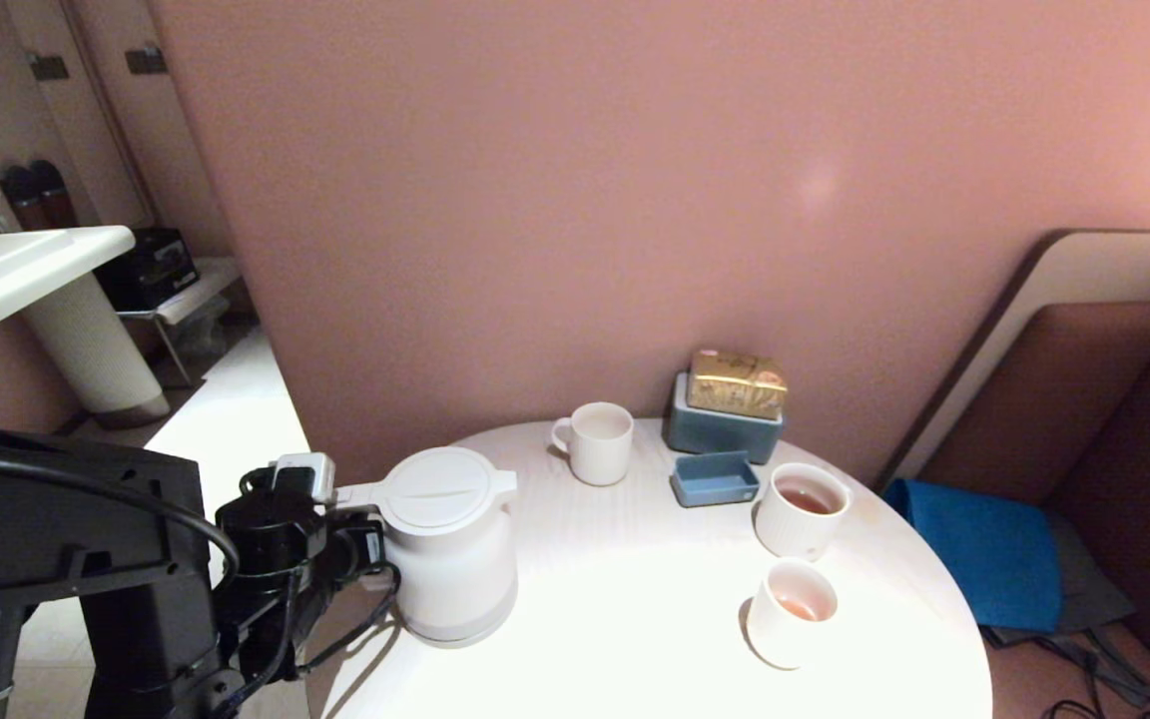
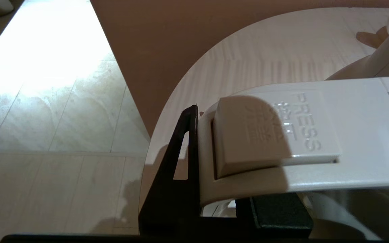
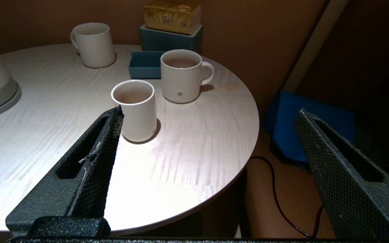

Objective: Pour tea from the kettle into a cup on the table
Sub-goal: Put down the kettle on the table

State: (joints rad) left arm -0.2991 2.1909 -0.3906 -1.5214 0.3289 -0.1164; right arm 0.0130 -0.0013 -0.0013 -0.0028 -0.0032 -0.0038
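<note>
The kettle (image 1: 450,544) sits upright on the near left part of the table (image 1: 635,619), lid on, spout pointing right and a bit far. Its handle sticks out left past the table edge, and the left gripper (image 1: 360,539) is clamped around that handle; in the left wrist view you can see the handle with its PRESS button wedged between the black fingers (image 2: 181,168).

The cup (image 1: 792,612) is on the near right side, well apart from the kettle, with a bit of reddish tea (image 1: 801,607) already in it. Nothing stands on the bare stretch of table between kettle and cup.

Just beyond the cup is a bigger ribbed mug (image 1: 801,509), also with tea in it; the right wrist view shows it has a handle. Further left, at the far edge, there's another mug (image 1: 596,442); I can't tell if it holds anything. Between the two mugs sits a small blue tray (image 1: 715,478), and behind that a blue box (image 1: 720,429) against the wall with a gold packet (image 1: 737,383) on top.

The right gripper (image 3: 208,162) doesn't show up in the head view; its own camera shows it hanging off the near right of the table, fingers spread wide, gripping nothing.
</note>
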